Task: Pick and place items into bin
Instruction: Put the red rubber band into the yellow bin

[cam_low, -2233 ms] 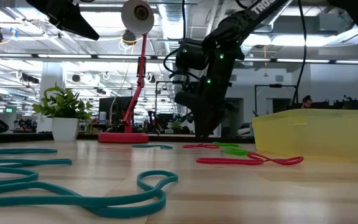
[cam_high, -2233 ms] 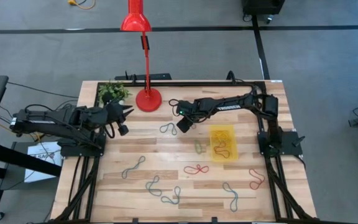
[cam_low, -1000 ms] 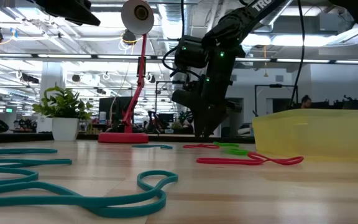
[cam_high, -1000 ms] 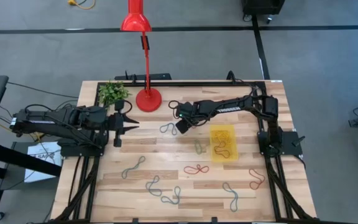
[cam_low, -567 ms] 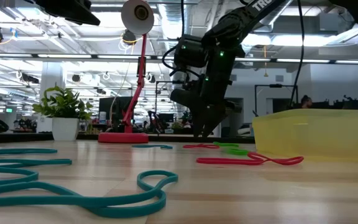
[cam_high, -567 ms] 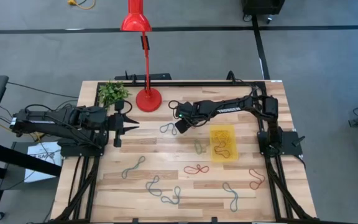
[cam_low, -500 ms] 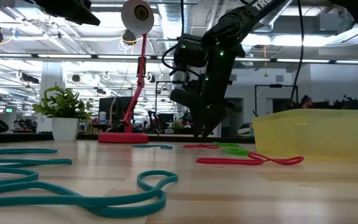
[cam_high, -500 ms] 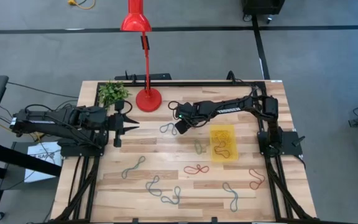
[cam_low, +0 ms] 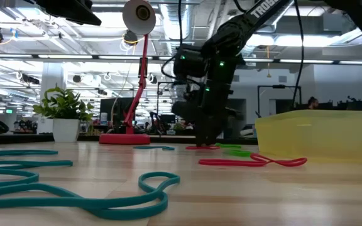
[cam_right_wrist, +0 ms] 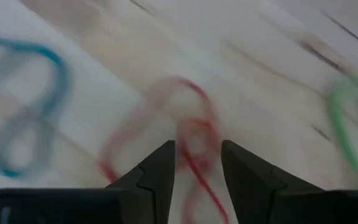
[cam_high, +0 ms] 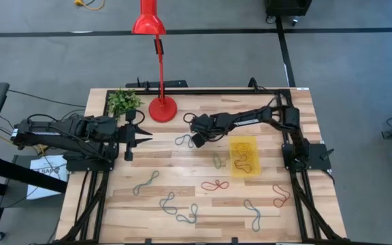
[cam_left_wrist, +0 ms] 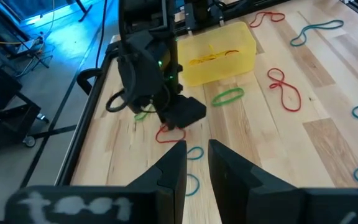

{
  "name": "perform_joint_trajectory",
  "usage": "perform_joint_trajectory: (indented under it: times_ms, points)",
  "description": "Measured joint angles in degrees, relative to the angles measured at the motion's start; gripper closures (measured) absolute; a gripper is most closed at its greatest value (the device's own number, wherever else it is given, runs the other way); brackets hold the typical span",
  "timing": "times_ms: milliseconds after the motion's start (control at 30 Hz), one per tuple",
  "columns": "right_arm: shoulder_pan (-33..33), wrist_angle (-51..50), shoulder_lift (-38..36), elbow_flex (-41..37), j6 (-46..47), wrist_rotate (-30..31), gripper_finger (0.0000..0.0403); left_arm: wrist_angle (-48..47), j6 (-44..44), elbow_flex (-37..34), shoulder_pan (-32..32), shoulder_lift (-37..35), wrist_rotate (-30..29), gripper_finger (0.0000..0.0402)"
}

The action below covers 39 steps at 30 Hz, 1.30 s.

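Right claw [cam_right_wrist: 197, 163] lower, astride red loop [cam_right_wrist: 185, 140]

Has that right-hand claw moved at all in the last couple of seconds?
Yes. The right gripper has shifted slightly away from the yellow bin, and dropped closer to the table.

Right gripper [cam_right_wrist: 194, 163] reached low toward mid-table, fingers parted. Left gripper [cam_left_wrist: 196, 163] hovered off left side, slightly parted.

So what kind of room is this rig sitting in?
Probably a robotics lab or open workshop. The low view shows exposed ceiling ducts and strip lights, with more workstations in the background. The high view shows grey floor with taped lines around the table.
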Motion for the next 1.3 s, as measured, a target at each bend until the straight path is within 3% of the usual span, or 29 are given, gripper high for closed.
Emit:
perform_joint_trajectory:
  times_ms: [367, 600, 700, 1000, 1167, 1300]
  points:
    - [0.0, 2.0, 2.6, 0.6, -0.3, -0.7, 0.0288, 1.0, 0.3, 0.0, 0.0, 0.0, 0.0, 0.0344]
    - [1.5, 2.0, 1.6, 0.5, -3.1, -0.6, 0.0382, 1.0, 0.3, 0.0, 0.0, 0.0, 0.0, 0.0344]
    - [2.8, 0.1, 0.6, 1.1, -4.6, -1.1, 0.0395, 0.9, 0.3, 0.0, 0.0, 0.0, 0.0, 0.0344]
    - [10.7, -27.0, -7.6, 12.1, -1.6, -2.7, 0.0400, 0.9, 0.3, 0.0, 0.0, 0.0, 0.0, 0.0344]
    - [17.1, -44.3, -13.2, 15.0, 11.4, 2.7, 0.0400, 0.9, 0.3, 0.0, 0.0, 0.0, 0.0, 0.0344]
    - [22.2, -56.2, -15.7, 14.6, 27.8, 5.1, 0.0400, 0.9, 0.3, 0.0, 0.0, 0.0, 0.0, 0.0344]
